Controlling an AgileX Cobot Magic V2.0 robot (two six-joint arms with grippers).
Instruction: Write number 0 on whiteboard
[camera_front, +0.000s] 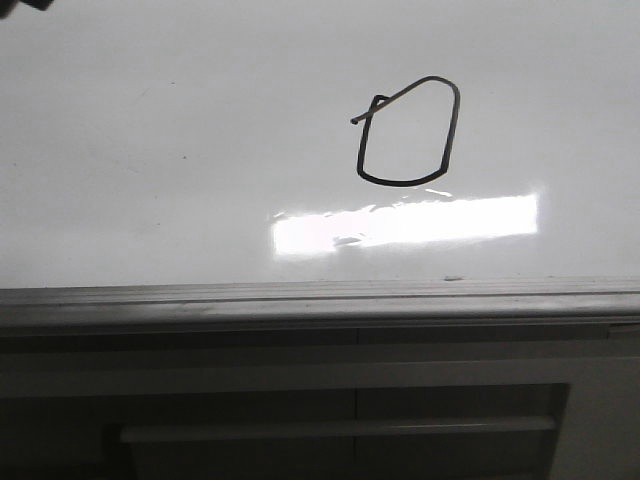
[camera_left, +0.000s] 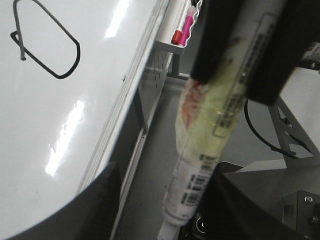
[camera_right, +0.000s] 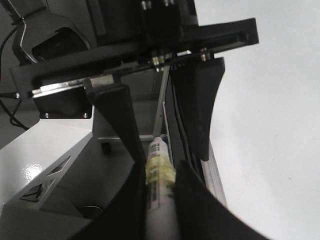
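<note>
The number 0 (camera_front: 400, 183) is a thin black angular loop on the glossy whiteboard (camera_front: 150, 150), right of centre. It also shows in the left wrist view (camera_left: 65, 75). A bit of a gripper shows at the top left corner of the front view. My right gripper (camera_right: 159, 167) is shut on a white marker (camera_right: 159, 175) wrapped in yellowish tape. The left wrist view shows its black fingers (camera_left: 215, 45) clamped on the marker (camera_left: 210, 130), off the board beside its lower edge. My left gripper (camera_left: 165, 190) is open, with the marker's end between its spread fingers (camera_right: 125, 130).
A grey metal strip (camera_front: 300, 300) runs along the board's lower edge, with a dark cabinet panel (camera_front: 300, 420) below. A tray with pink and red pens (camera_left: 182, 30) hangs by the board's edge. Grey stand parts and a black cable (camera_left: 257, 135) lie behind the marker.
</note>
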